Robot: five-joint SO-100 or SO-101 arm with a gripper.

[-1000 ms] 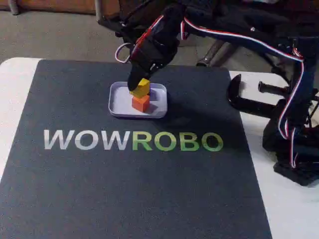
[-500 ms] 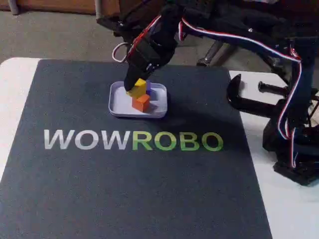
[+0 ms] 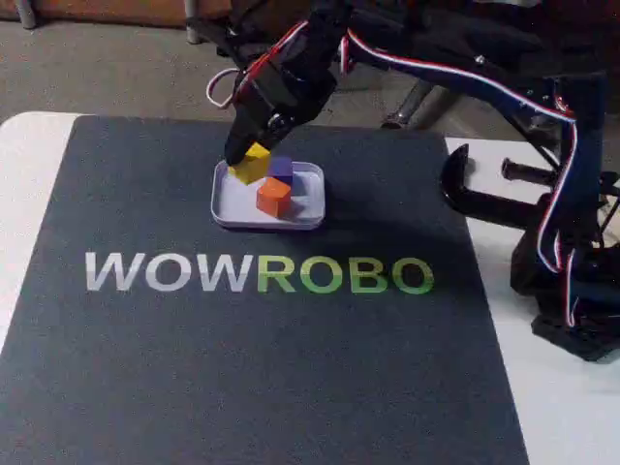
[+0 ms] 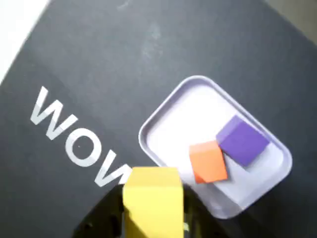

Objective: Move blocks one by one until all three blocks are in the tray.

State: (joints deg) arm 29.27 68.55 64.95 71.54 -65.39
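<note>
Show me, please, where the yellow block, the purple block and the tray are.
yellow block (image 4: pixel 152 196), wrist view, its front face.
purple block (image 4: pixel 242 141), wrist view, its top face.
tray (image 3: pixel 231 201), fixed view, bare floor at its left.

Between the black fingers (image 4: pixel 106 218) sits a matte yellow cube (image 4: pixel 152 201); just beyond them a matte orange cube (image 4: pixel 208 161) and matte purple cube (image 4: pixel 242 140) (touching) lie in a pale lavender-white shallow dish (image 4: pixel 163 119) on a charcoal mat (image 3: pixel 242 368) lettered silver and green.
</note>
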